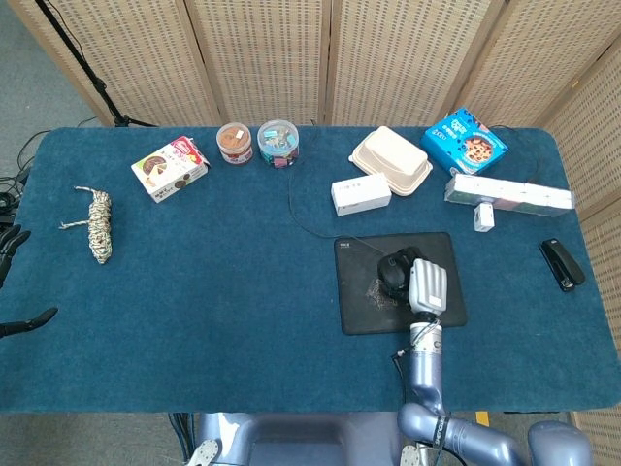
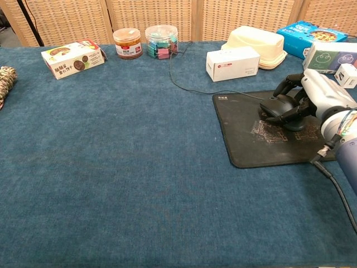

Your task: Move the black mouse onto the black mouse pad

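Observation:
The black mouse sits low on the black mouse pad, near its middle. My right hand covers the mouse from the right, and its dark fingers curl around the mouse and hold it. The mouse's thin cable trails back-left across the cloth toward the jars. Of my left hand only dark fingertips show at the left edge of the head view, spread apart with nothing between them.
Behind the pad stand a white box and a cream clamshell container. A blue cookie box, a long white box and a black stapler lie to the right. Two jars, a snack box and a rope toy lie to the left.

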{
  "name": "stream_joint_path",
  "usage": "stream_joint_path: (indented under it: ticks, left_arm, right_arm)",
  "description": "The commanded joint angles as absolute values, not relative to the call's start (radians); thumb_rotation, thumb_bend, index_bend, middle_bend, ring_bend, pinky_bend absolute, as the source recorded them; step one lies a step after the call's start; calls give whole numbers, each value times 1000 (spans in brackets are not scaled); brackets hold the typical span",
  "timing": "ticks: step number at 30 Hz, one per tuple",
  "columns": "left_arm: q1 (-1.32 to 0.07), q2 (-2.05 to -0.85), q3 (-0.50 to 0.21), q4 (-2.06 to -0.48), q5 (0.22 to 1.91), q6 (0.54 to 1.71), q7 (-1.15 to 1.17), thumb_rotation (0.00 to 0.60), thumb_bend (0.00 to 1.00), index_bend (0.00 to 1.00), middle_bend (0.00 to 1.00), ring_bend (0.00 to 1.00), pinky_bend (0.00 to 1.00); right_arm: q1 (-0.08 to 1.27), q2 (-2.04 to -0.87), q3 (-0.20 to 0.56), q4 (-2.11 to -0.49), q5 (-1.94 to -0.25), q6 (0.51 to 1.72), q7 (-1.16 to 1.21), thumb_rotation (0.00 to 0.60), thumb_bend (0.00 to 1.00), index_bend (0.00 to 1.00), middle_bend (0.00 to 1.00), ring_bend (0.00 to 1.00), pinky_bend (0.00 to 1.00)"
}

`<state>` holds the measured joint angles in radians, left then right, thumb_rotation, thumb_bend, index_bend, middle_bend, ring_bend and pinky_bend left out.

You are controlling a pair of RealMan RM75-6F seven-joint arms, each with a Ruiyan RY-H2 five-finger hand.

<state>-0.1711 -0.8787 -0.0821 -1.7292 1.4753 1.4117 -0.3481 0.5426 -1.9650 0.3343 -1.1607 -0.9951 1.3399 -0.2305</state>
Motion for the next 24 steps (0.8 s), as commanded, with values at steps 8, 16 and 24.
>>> stream_joint_path:
  ticks: [8,16,24]
  left_arm:
    - [-171,-877,-85,-1721,1471,1410,-361,600,145,0,0,0,0]
    - [-170,-876,-87,-1718,1474,1410,-370,600,145,0,0,0,0]
    - [-169,-874,-89,-1714,1473,1413,-381,600,146,0,0,0,0]
  right_arm:
    - [553,-2006,365,-1064,-998,1295,-190,600,435,457,523,463,543]
    - [557,-2029,395,-1033,-993,1278,-168,600,435,389,463,393,462]
    - [525,-1969,372,-1138,-1023,1255,-149,600,435,6,0,0,0]
